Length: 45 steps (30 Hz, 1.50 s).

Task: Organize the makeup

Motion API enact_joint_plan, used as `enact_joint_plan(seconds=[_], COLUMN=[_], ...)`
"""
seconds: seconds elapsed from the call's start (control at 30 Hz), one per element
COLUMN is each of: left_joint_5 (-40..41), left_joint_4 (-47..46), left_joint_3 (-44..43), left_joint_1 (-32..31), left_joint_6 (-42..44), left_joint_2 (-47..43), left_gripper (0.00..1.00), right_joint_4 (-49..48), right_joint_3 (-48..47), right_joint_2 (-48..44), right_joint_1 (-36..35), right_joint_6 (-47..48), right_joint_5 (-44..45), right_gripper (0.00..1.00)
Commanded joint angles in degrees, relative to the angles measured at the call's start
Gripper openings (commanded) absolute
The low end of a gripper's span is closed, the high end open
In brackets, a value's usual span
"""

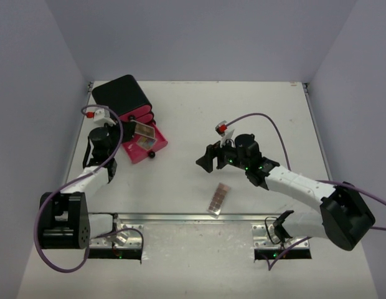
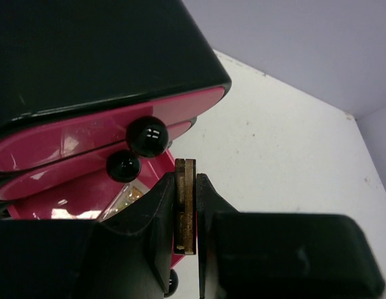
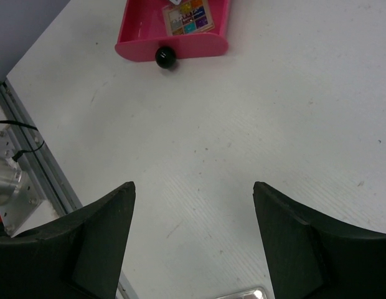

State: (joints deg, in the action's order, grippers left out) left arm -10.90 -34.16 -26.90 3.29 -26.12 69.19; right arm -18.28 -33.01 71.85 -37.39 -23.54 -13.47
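Left gripper (image 2: 187, 184) clamped on long brownish palette (image 2: 185, 215), held edge-on at the open pink drawer (image 3: 140, 34). Tilt flat, lower in beside square multicolour palette (image 3: 188, 17), clear drawer's front wall, then release. Right gripper (image 3: 193, 187) jaws wide apart, empty, short of drawer. Second long palette (image 1: 219, 199) lying well away from drawer.

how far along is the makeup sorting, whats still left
Done: the square multicolour palette lies in the open pink drawer. In hand: the left gripper is shut on a thin brownish palette beside the drawers. Left: a long palette on the table near the open right gripper.
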Motion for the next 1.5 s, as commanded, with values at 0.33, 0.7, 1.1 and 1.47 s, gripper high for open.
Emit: enact_joint_plan(seconds=[0.33, 0.7, 1.1, 1.47], left_joint_5=[2.6, 2.4, 3.7, -7.4], left_joint_4=[-14.2, -16.4, -4.4, 11.9], left_joint_3=[2.5, 4.3, 0.2, -10.3], left_joint_1=[0.7, 0.8, 0.9, -0.3], left_joint_6=[0.0, 0.3, 5.0, 18.3], left_joint_2=[6.0, 11.7, 9.3, 4.7], left_gripper=[0.00, 0.05, 0.74, 0.66], right_joint_4=[2.0, 3.4, 4.9, 12.0], right_joint_3=[0.3, 0.9, 0.3, -1.8], right_joint_2=[-2.1, -4.0, -5.1, -5.0], right_joint_1=[-0.4, -0.4, -0.4, -0.5], right_joint_6=[2.7, 3.4, 3.9, 3.0], right_joint_5=[2.2, 3.5, 2.9, 7.3], right_gripper=[0.77, 0.77, 0.77, 0.77])
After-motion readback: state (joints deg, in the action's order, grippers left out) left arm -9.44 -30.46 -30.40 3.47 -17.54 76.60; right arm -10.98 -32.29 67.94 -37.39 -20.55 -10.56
